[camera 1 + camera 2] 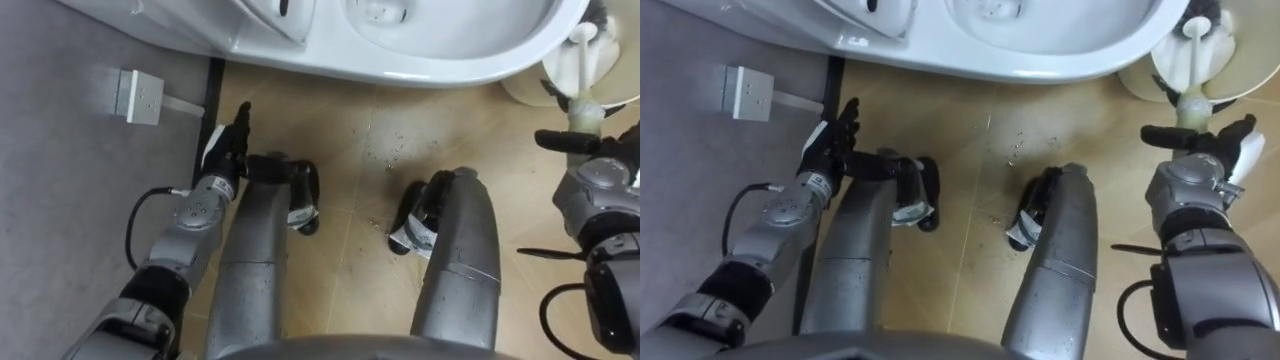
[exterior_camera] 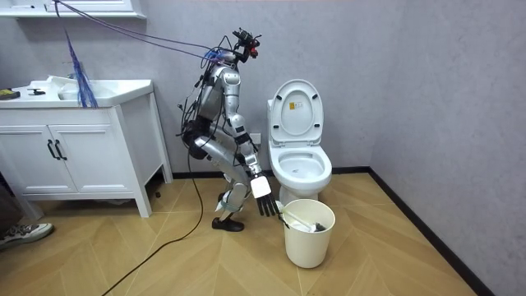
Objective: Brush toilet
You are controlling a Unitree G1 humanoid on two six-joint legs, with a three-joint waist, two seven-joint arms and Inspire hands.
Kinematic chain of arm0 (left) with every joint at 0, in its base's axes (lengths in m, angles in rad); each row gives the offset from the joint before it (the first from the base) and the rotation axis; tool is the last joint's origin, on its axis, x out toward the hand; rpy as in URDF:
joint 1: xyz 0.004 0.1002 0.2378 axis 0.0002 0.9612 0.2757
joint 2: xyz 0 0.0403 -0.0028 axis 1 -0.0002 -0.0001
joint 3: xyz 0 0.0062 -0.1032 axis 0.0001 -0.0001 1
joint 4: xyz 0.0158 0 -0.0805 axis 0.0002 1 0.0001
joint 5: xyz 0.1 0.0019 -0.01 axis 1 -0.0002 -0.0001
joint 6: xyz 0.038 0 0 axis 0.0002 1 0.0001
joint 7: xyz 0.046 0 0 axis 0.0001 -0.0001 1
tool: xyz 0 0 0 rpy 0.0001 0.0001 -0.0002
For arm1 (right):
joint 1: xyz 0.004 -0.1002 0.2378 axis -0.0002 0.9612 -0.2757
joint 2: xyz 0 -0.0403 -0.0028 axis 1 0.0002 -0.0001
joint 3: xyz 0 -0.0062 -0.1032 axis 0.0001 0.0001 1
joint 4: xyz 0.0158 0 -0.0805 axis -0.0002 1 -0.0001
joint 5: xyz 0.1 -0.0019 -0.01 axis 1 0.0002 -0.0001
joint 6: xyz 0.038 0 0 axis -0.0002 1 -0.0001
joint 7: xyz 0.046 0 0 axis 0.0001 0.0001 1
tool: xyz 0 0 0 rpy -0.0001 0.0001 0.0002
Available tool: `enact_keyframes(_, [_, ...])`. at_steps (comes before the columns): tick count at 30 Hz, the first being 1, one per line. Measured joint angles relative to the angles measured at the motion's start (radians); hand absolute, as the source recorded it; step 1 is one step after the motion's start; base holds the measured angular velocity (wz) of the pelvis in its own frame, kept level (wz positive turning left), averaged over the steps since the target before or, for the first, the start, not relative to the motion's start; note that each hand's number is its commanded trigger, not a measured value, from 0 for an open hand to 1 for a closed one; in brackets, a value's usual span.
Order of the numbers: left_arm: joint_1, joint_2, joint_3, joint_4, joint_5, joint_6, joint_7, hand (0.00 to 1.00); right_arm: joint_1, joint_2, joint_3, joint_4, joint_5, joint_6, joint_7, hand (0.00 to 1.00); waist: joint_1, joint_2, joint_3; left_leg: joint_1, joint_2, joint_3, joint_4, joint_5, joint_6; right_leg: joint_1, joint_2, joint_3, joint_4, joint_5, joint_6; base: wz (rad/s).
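The white toilet (image 1: 420,45) stands right in front of me, its lid up (image 2: 294,107) in the room view. To my right is a cream bucket (image 2: 309,234) with the white toilet brush (image 1: 583,60) slanted across its top, handle over the near rim. My right hand (image 1: 590,150) hangs just beside the handle's end with its dark fingers straight; I cannot tell whether it touches the handle. In the room view that hand (image 2: 265,197) points down next to the bucket rim. My left hand (image 1: 228,140) hangs open by the dark skirting on my left, holding nothing.
A white box with a lead (image 1: 138,96) is fixed low on the grey wall to my left. Dark specks (image 1: 395,150) lie on the wooden floor before the bowl. A white vanity cabinet (image 2: 74,148) stands behind me, with a person's shoe (image 2: 20,234) beside it.
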Motion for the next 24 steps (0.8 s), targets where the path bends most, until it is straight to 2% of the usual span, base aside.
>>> enact_keyframes(7, [0.006, 0.005, -0.004, -0.015, -0.039, 0.02, 0.0, 0.0, 0.02, -0.035, 0.043, 0.006, 0.093, 0.002, 0.06, 0.0, 0.004, 0.005, 0.0, 0.0, -0.002, 0.0, 0.018, -0.012, -0.003, -0.002, -0.003, 0.005, 0.023, -0.017, -0.001, 0.03])
enact_keyframes(8, [0.006, 0.007, -0.013, -0.015, -0.039, 0.021, 0.0, 0.0, 0.027, -0.038, 0.048, 0.007, 0.096, 0.002, 0.07, 0.52, 0.004, 0.005, 0.0, 0.0, -0.002, 0.0, 0.02, -0.014, -0.003, -0.002, -0.003, 0.005, 0.025, -0.018, -0.002, 0.0])
enact_keyframes(10, [0.005, 0.016, -0.034, -0.016, -0.039, 0.03, 0.0, 0.0, 0.032, -0.045, 0.066, 0.014, 0.106, 0.002, 0.106, 1.0, 0.004, 0.005, 0.0, 0.0, 0.001, 0.001, 0.03, -0.021, -0.005, -0.003, -0.003, 0.007, 0.035, -0.026, -0.002, 0.0])
enact_keyframes(14, [0.006, 0.023, -0.041, -0.016, -0.038, 0.035, 0.0, 0.0, 0.034, -0.046, 0.08, 0.02, 0.109, 0.011, 0.149, 1.0, -0.001, 0.005, 0.0001, -0.001, 0.002, 0.002, 0.031, -0.023, -0.008, -0.007, -0.007, 0.009, 0.04, -0.03, -0.006, 0.0])
enact_keyframes(18, [0.007, 0.042, -0.041, -0.017, -0.039, 0.035, 0.0, 0.0, 0.039, -0.047, 0.081, 0.04, 0.105, 0.01, 0.194, 1.0, -0.003, 0.005, 0.0001, -0.001, 0.004, 0.002, 0.048, -0.032, -0.013, -0.007, -0.02, 0.001, 0.06, -0.043, -0.014, 0.0])
enact_keyframes(24, [0.013, 0.056, -0.041, -0.017, -0.039, 0.035, 0.0, 0.0, 0.036, -0.054, 0.097, 0.058, 0.106, 0.013, 0.239, 1.0, -0.012, 0.005, 0.0001, -0.001, 0.005, 0.001, 0.068, -0.041, -0.013, -0.006, -0.021, -0.002, 0.074, -0.047, -0.016, -0.03])
